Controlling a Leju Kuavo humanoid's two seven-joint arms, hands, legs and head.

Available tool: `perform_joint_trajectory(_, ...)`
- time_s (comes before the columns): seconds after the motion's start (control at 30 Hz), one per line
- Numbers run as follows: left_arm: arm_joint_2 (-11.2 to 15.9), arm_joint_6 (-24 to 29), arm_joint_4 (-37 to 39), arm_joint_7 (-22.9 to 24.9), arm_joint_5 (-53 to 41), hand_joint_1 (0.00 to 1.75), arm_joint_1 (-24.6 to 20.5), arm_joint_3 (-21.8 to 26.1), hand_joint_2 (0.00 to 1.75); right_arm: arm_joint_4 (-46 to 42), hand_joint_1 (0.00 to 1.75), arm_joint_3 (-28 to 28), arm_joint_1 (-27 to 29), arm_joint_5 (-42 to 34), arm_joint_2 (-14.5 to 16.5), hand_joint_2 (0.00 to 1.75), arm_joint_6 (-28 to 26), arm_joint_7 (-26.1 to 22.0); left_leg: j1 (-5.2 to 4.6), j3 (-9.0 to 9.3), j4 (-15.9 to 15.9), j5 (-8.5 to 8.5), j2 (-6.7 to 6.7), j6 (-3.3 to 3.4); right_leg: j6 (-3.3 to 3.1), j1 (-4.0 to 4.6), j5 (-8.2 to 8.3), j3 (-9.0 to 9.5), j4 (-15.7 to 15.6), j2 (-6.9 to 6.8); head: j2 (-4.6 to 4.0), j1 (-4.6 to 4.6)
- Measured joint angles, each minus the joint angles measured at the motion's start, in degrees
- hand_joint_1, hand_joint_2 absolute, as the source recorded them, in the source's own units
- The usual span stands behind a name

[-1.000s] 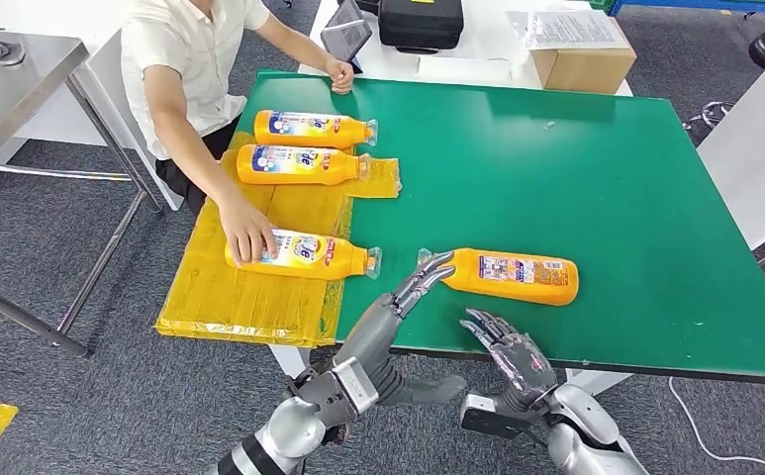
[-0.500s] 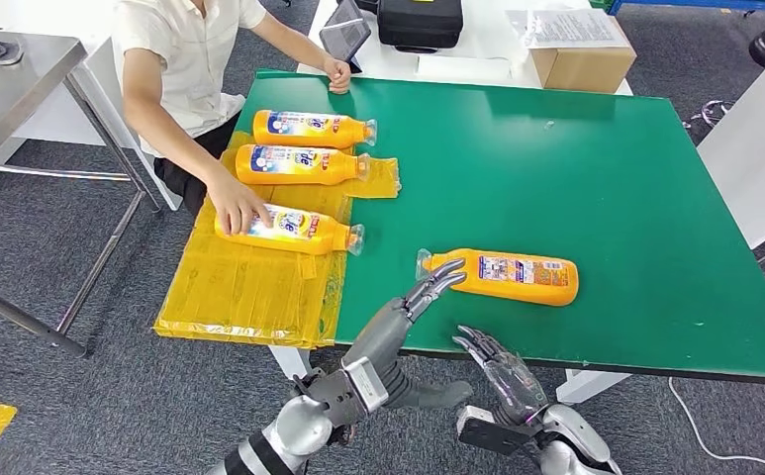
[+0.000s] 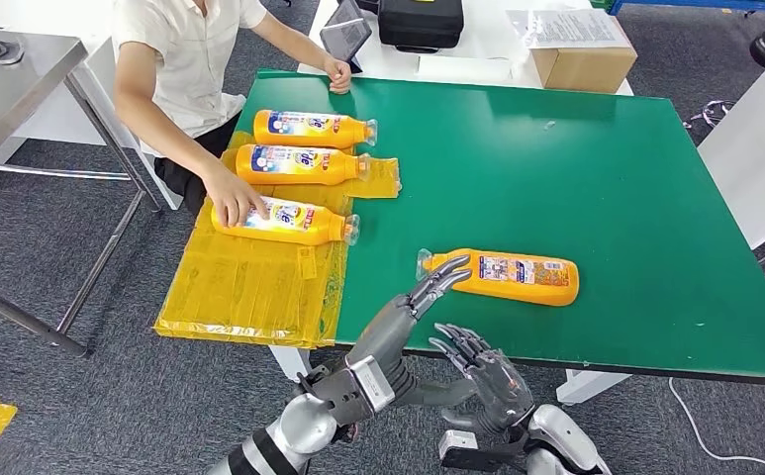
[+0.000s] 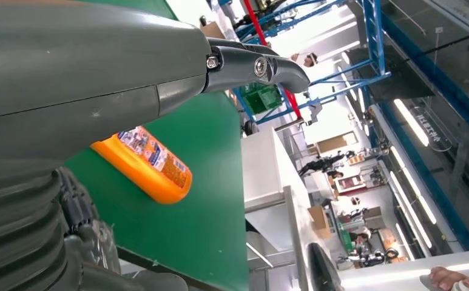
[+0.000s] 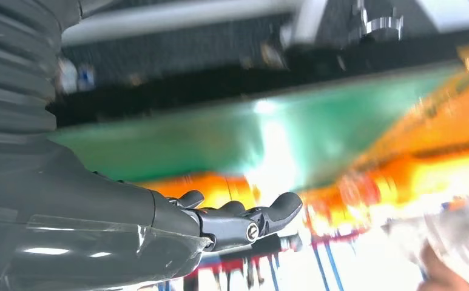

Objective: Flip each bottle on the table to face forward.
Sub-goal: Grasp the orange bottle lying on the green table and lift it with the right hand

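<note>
Left hand (image 3: 413, 302) reaches over the green worktop (image 3: 576, 178), fingers spread and holding nothing, tips right at the cap end of the orange detergent bottle (image 3: 512, 275), which lies on its side just beyond them. Right hand (image 3: 482, 366) hovers at the near worktop edge, fingers splayed, empty. Further out to the left hand's left, a person's hand (image 3: 232, 206) rests on another orange bottle (image 3: 284, 220) on the yellow sheet (image 3: 249, 287)

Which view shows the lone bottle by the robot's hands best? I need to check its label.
The head view: the lone bottle lies whole on the green table, label up. The left wrist view catches its base end behind the left hand. The right wrist view is an orange blur.
</note>
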Motion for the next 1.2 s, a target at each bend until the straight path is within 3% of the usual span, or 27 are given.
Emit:
perform_joint_trajectory(0.4, -0.4, 2.5, -0.5, -0.1, 0.5, 0.0, -0.4, -0.4, 1.75, -5.2, 0.0, -4.4, 0.0, 4.4, 4.1, 1.75, -9.2, 1.6, 0.02, 0.0, 0.0, 0.0, -0.02, 0.0, -0.01, 0.01, -0.01, 0.01, 0.0, -0.01, 0.0, 0.01)
perform_joint_trajectory(0.63, 0.2, 3.6, -1.7, -0.2, 0.5, 0.0, 0.1, -0.4, 1.75, -10.9, 0.0, -14.5, 0.9, 8.3, 6.9, 1.75, -9.7, 1.4, 0.02, 0.0, 0.0, 0.0, -0.04, 0.0, -0.01, 0.01, -0.01, 0.01, 0.0, -0.01, 0.0, 0.01)
perform_joint_trajectory(0.93, 0.4, 3.7, -2.4, -0.2, 0.5, 0.0, 0.5, -0.4, 1.75, -13.2, 0.0, -18.9, 1.3, 8.8, 7.6, 1.75, -9.7, 1.8, 0.02, 0.0, 0.0, 0.0, -0.05, 0.0, 0.0, 0.01, -0.01, 0.0, 0.0, -0.01, 0.0, 0.0)
perform_joint_trajectory(1.2, 0.9, 3.3, -2.7, -0.2, 0.5, 0.0, 1.2, 0.1, 1.75, -10.2, 0.0, -22.5, -0.2, 12.3, 6.1, 1.75, -9.7, 8.5, 0.01, 0.0, 0.0, 0.0, -0.06, 0.0, 0.01, -0.01, -0.01, 0.02, 0.0, -0.01, 0.0, 0.01)
